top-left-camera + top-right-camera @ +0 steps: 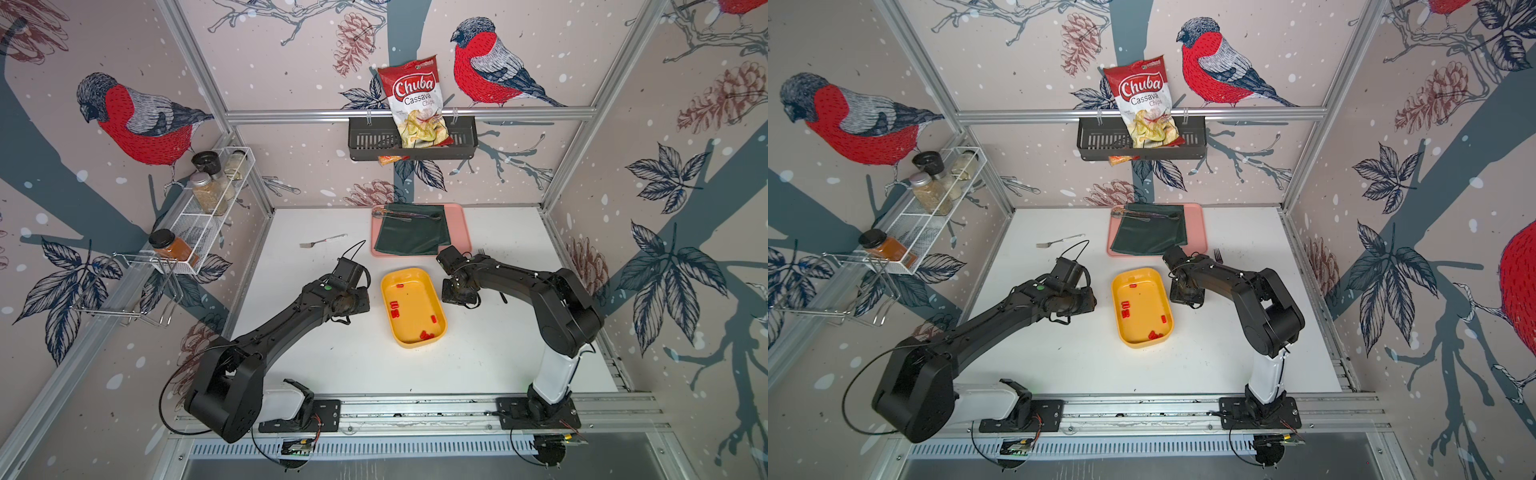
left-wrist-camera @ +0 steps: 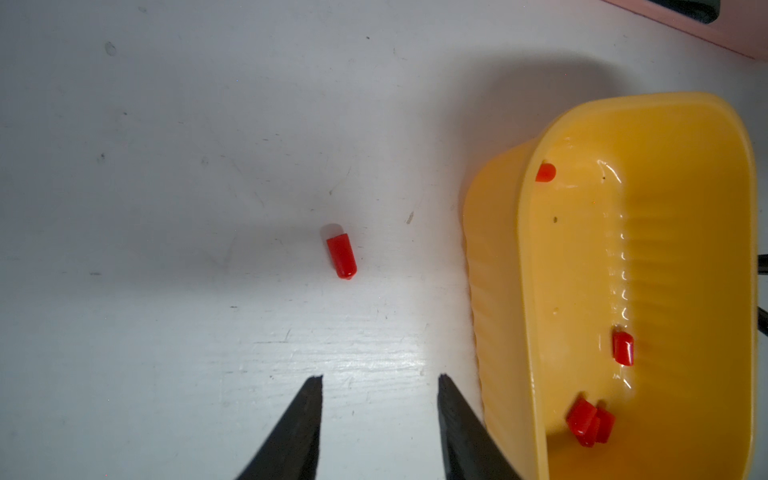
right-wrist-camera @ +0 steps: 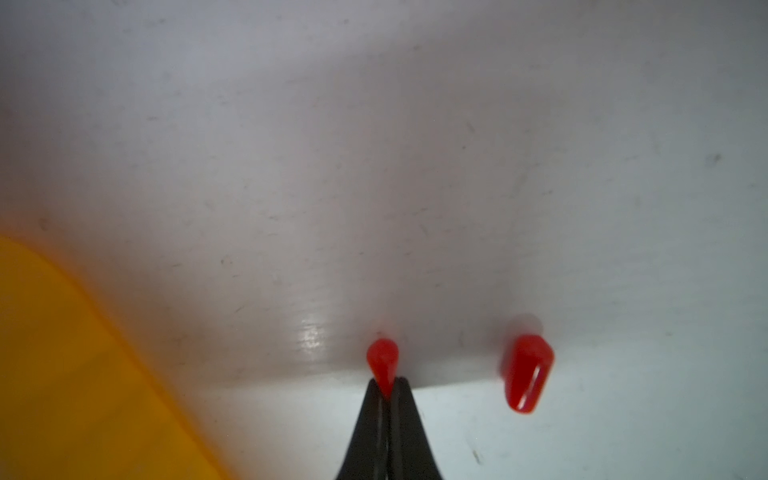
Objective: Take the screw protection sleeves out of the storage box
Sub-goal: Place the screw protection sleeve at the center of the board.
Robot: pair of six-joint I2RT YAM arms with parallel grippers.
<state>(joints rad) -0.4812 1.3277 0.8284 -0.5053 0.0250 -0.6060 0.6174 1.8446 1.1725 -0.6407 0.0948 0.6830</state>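
Observation:
The yellow storage box (image 1: 411,300) (image 1: 1142,309) lies mid-table between my two arms, with several red screw protection sleeves (image 1: 394,310) scattered on its floor. In the left wrist view my left gripper (image 2: 379,378) is open and empty just outside the box wall (image 2: 498,291). One sleeve (image 2: 341,255) lies on the table ahead of it. In the right wrist view my right gripper (image 3: 384,386) is shut on a red sleeve (image 3: 382,357), low over the table beside the box corner (image 3: 62,353). Another sleeve (image 3: 528,374) lies loose next to it.
A pink tray (image 1: 461,224) with a green cloth and tongs (image 1: 405,215) sits behind the box. A fork (image 1: 323,240) lies at the back left, another fork (image 1: 1217,253) by the right arm. A black basket (image 1: 365,141) holding a chips bag hangs on the back wall, and a spice rack (image 1: 208,224) on the left wall.

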